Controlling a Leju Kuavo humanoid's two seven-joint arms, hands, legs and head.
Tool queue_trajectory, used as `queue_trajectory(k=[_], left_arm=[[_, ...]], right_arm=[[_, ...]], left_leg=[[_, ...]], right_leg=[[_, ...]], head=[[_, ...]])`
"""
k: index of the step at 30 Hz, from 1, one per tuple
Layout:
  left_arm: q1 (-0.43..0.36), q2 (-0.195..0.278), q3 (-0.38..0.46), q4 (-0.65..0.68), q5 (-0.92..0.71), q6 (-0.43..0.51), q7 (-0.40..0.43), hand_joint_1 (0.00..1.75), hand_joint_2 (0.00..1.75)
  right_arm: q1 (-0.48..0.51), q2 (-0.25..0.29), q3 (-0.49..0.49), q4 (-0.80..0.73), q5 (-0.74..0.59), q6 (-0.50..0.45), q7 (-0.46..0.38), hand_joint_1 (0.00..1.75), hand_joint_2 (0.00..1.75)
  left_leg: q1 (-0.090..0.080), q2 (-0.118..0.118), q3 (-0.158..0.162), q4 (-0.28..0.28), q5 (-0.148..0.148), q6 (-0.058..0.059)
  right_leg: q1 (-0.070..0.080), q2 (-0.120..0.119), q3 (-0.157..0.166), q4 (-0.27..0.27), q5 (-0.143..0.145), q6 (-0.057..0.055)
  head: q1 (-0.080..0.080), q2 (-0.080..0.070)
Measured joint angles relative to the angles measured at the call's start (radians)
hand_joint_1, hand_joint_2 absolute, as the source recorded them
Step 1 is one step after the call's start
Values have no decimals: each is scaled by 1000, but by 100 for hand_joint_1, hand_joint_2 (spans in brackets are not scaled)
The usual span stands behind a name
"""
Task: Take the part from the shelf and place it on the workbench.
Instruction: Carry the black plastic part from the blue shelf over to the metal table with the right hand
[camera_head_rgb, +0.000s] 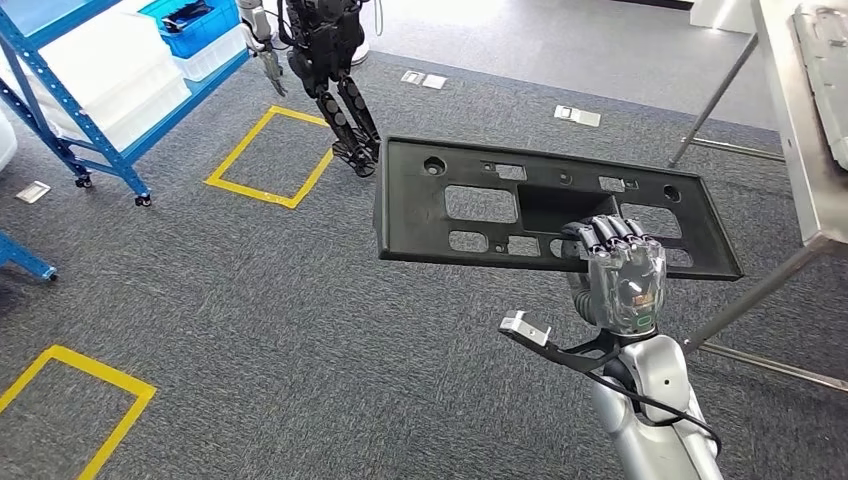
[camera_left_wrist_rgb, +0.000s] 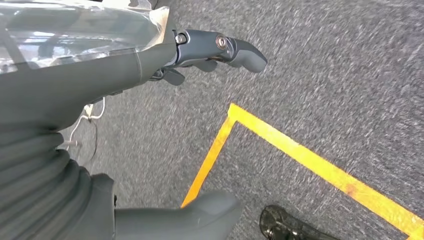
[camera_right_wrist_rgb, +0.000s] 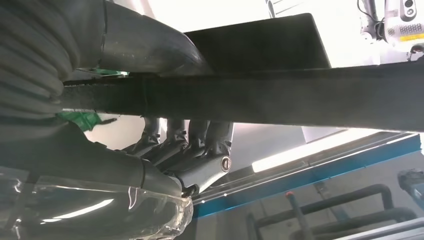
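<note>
Right hand (camera_head_rgb: 622, 275) grips the black part (camera_head_rgb: 480, 205), which is held flat above the grey carpet (camera_head_rgb: 250, 300).

From the head view, the part's near edge is clasped by the fingers over the top, with the metal counter (camera_head_rgb: 790, 130) at the far right and a blue shelf (camera_head_rgb: 100, 110) at the far left; a second dark robot (camera_head_rgb: 330, 70) is seen beside a yellow floor marking (camera_head_rgb: 268, 160). From the left wrist view, the left hand (camera_left_wrist_rgb: 150, 75) is seen with nothing in it, fingers apart, above carpet and a yellow line (camera_left_wrist_rgb: 300, 150). From the right wrist view, the part's edge (camera_right_wrist_rgb: 280, 100) is pinched between thumb and fingers (camera_right_wrist_rgb: 185, 140).
</note>
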Motion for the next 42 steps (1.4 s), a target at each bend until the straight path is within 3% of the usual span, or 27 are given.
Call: queue_trajectory(k=[2, 4, 5, 6, 8, 9, 11, 13, 14, 16, 18, 20, 21, 22, 24, 25, 26, 27, 29, 31, 33, 35, 36, 37, 39, 41, 42], left_arm=[[1, -2, 0, 0, 0, -1, -1, 0, 175], [2, -3, 2, 0, 0, -2, -1, 0, 175], [2, -3, 3, 0, 0, -2, -1, 0, 175], [2, -4, 4, 0, 0, -2, -1, 0, 175], [1, -4, 7, 0, 0, -2, -1, 0, 175], [1, -3, 8, 0, 0, -2, -1, 0, 175], [0, 0, 8, 0, -1, -2, -1, 0, 175], [-1, 0, 8, 0, -2, -2, -2, 0, 175], [-2, 0, 8, 0, -2, -2, -2, 0, 175], [-2, 1, 8, 0, -3, -2, -4, 0, 175], [0, 3, 9, 0, -3, -1, -4, 0, 175], [2, 4, 9, 0, -2, 0, -4, 0, 175], [2, 4, 9, 0, -2, 1, -5, 0, 175], [2, 4, 9, 0, -1, 3, -7, 0, 175], [2, 7, 9, 0, -3, 13, -14, 0, 175], [2, 9, 9, 0, -5, 22, -18, 0, 175], [2, 12, 9, 0, -8, 33, -21, 0, 175], [2, 16, 9, 0, -12, 42, -24, 0, 175], [1, 21, 9, 0, -17, 54, -27, 0, 175], [0, 23, 9, 0, -19, 54, -31, 0, 175], [1, 25, 9, 0, -21, 53, -36, 0, 175], [2, 26, 9, 0, -21, 48, -41, 0, 175], [2, 26, 9, 0, -21, 45, -43, 0, 175], [2, 26, 9, 0, -20, 41, -45, 0, 175], [1, 27, 9, 0, -17, 27, -45, 0, 175], [-1, 30, 10, 0, -12, 13, -43, 0, 175], [-1, 31, 11, 0, -9, 10, -40, 0, 175]], right_arm=[[-3, -1, 2, 2, -1, 0, 0, 175, 175], [-2, -1, 4, 5, -1, 0, 0, 175, 175], [0, -2, 4, 7, -1, 0, 0, 175, 175], [1, -2, 5, 9, -1, 0, 0, 175, 175], [0, -3, 5, 12, -2, 0, 0, 175, 175], [-1, -3, 5, 13, -4, 0, 0, 175, 175], [-3, -2, 5, 14, -8, 0, -1, 175, 175], [-3, -3, 4, 14, -12, -1, -3, 175, 175], [-3, -4, 3, 14, -12, -1, -4, 175, 175], [-5, -4, 3, 15, -9, -1, -5, 175, 175], [-7, -3, 3, 16, -2, -1, -3, 175, 175], [-9, -3, 4, 19, 3, -1, 5, 175, 175], [-10, -4, 4, 21, 6, -1, 13, 175, 175], [-10, -5, 4, 23, 8, -1, 22, 175, 175], [-15, -9, 5, 24, 15, -1, 41, 175, 175], [-18, -12, 5, 24, 20, -1, 52, 175, 175], [-21, -17, 5, 24, 25, -1, 63, 175, 175], [-22, -22, 4, 24, 30, -1, 73, 175, 175], [-20, -34, 1, 24, 39, -1, 89, 175, 175], [-21, -45, -3, 24, 47, -1, 99, 175, 175], [-25, -49, -7, 24, 61, 0, 112, 175, 175], [-24, -50, -11, 24, 79, 2, 129, 175, 175], [-21, -51, -14, 25, 88, 4, 137, 175, 175], [-20, -52, -17, 25, 95, 7, 145, 175, 175], [-22, -52, -23, 25, 103, 12, 157, 175, 175], [-28, -51, -28, 25, 107, 16, 162, 175, 175], [-30, -51, -30, 25, 108, 18, 163, 175, 175]], left_leg=[[1, 27, 6, -14, 8, -1], [1, 54, 3, -13, 7, -2], [2, 66, 3, -13, 6, -4], [3, 79, 2, -11, 4, -7], [8, 103, 2, 0, -5, -20], [7, 113, 0, 9, -13, -29], [5, 128, -1, 23, -25, -43], [8, 141, 0, 26, -31, -50], [12, 132, 0, 30, -37, -54], [19, 81, -21, 82, -78, -63], [21, 35, -78, 204, -145, -64], [20, 27, -129, 301, -172, -59], [20, 26, -134, 302, -158, -53], [19, 21, -121, 267, -127, -47], [16, -23, -65, 143, -57, -31], [15, -47, -42, 91, -37, -25], [12, -66, -28, 61, -28, -21], [10, -69, -24, 51, -30, -19], [5, -44, -19, 38, -22, -16], [6, -16, -13, 20, -9, -9], [3, 14, -12, 13, -4, -5], [1, 46, -16, 13, -4, -4], [1, 61, -17, 14, -4, -4], [1, 76, -18, 14, -5, -5], [-1, 101, -19, 19, -8, -10], [-6, 122, -21, 26, -14, -20], [-9, 131, -21, 29, -16, -24]], right_leg=[[1, -57, -50, 96, -48, -2], [-5, -75, -106, 214, -93, 4], [-10, -78, -115, 236, -97, 13], [-15, -83, -104, 218, -86, 25], [-26, -115, -33, 91, -42, 48], [-26, -133, 0, 32, -24, 54], [-22, -147, 25, -13, -15, 41], [-20, -124, 21, -9, -13, 21], [-21, -113, 19, -10, -12, 14], [-23, -92, 19, -11, -8, 5], [-20, -72, 17, -11, -7, -2], [-14, -48, 16, -11, -5, -7], [-11, -35, 16, -11, -4, -8], [-10, -21, 16, -10, -3, -9], [-8, 3, 15, -10, 0, -9], [-9, 15, 13, -10, 2, -7], [-10, 25, 10, -10, 5, -2], [-13, 36, 6, -11, 8, 4], [-16, 47, -3, -11, 14, 15], [-11, 1, -29, 25, -7, 15], [-6, -58, -82, 134, -60, 7], [-7, -74, -126, 238, -98, 10], [-8, -78, -124, 248, -99, 16], [-10, -84, -102, 218, -87, 25], [-12, -121, -19, 85, -49, 39], [-9, -149, 35, -8, -27, 34], [-6, -150, 40, -21, -25, 28]], head=[[1, 0], [2, 0], [2, 0], [2, 0], [2, 0], [2, 0], [0, 0], [-3, 0], [-3, 0], [-4, 0], [-5, 0], [-5, 0], [-5, 0], [-5, 0], [-4, 0], [-4, 0], [-4, 0], [-5, 0], [-5, 0], [-2, 0], [0, 0], [1, 0], [2, 0], [2, 0], [2, 0], [1, 0], [0, 0]])
